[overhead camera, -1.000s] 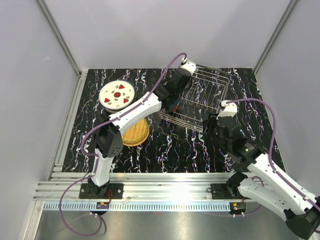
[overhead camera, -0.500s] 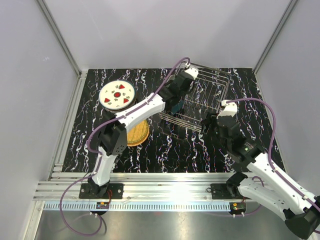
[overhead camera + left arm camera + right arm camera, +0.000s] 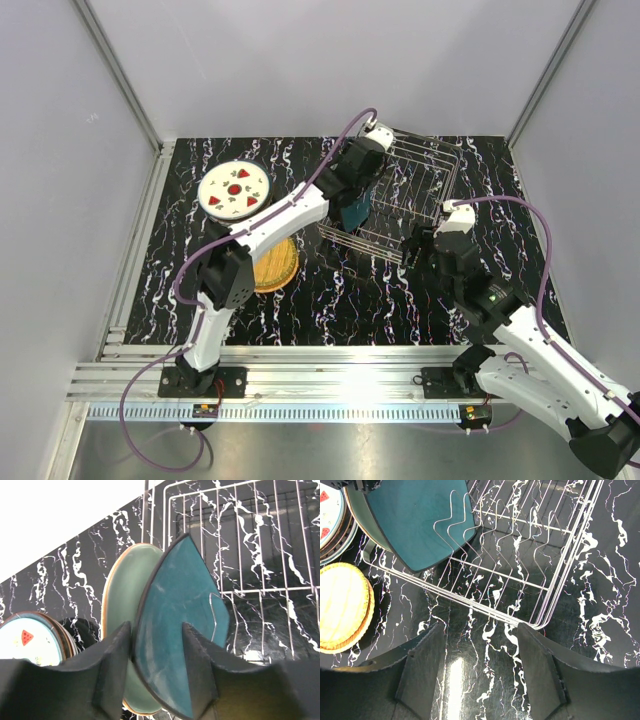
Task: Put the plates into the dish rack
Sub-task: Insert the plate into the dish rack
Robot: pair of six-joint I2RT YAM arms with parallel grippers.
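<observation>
The teal plate (image 3: 180,590) stands tilted at the left end of the rack (image 3: 410,190). Its upper edge sits between the spread fingers of the left gripper (image 3: 156,630), and a mint plate (image 3: 122,595) is just behind it. The slots to the right are open. The right gripper (image 3: 479,627) hangs spread, holding nothing, over the table (image 3: 330,300) just off the rack's near corner. The strawberry plate (image 3: 233,189) and tan plate (image 3: 272,264) lie to the left, well apart from the rack.

Shiny metal-wire dish rack (image 3: 410,195), glossy teal plate (image 3: 180,630), polished marbled table (image 3: 330,290)
</observation>
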